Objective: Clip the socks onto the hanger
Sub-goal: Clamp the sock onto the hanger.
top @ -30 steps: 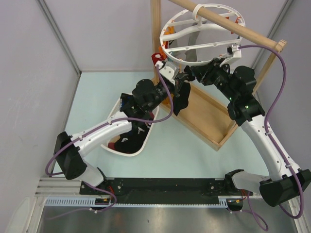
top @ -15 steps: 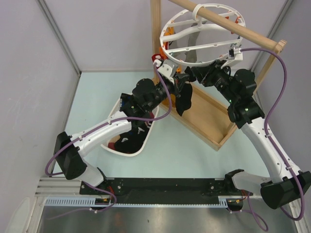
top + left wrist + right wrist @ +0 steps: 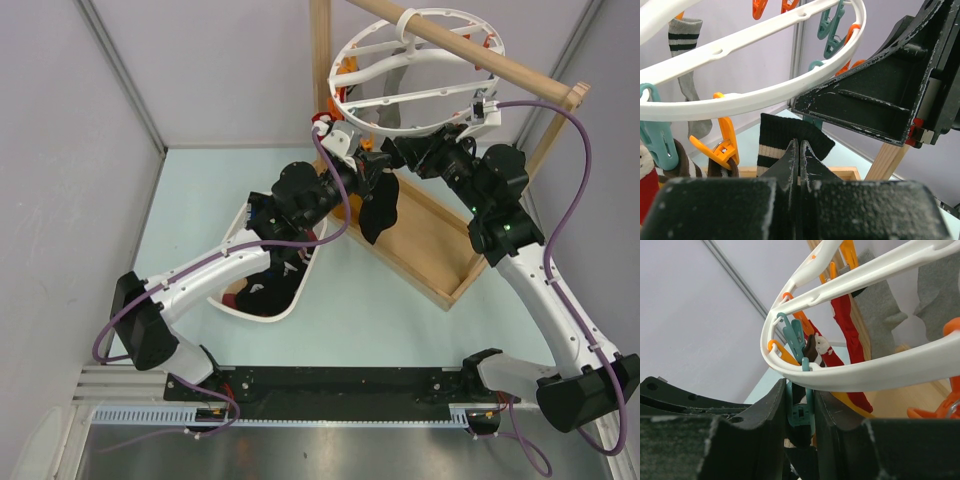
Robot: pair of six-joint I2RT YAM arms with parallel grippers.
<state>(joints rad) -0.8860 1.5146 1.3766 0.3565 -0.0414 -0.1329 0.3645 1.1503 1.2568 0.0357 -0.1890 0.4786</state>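
The white ring hanger (image 3: pixel 420 95) hangs from a wooden rod. My left gripper (image 3: pixel 368 165) is shut on a black sock with cream stripes (image 3: pixel 378 212) just under the ring's near edge. In the left wrist view the jaws (image 3: pixel 799 145) pinch the sock's cuff (image 3: pixel 775 140), which stands up below the ring (image 3: pixel 740 100). My right gripper (image 3: pixel 396 150) is closed on a teal clip (image 3: pixel 802 412) under the ring (image 3: pixel 865 375). Black fabric shows inside that clip.
Other socks hang from clips: red (image 3: pixel 847 335), grey (image 3: pixel 880 305), grey striped (image 3: pixel 687 75). An orange clip (image 3: pixel 722 145) holds a brown sock beside mine. A white basket (image 3: pixel 290 310) of socks lies at the left. The wooden frame (image 3: pixel 430 240) stands below the hanger.
My left gripper has stayed near the ring with the sock, which has swung a little to the right. The right gripper has stayed on the clip.
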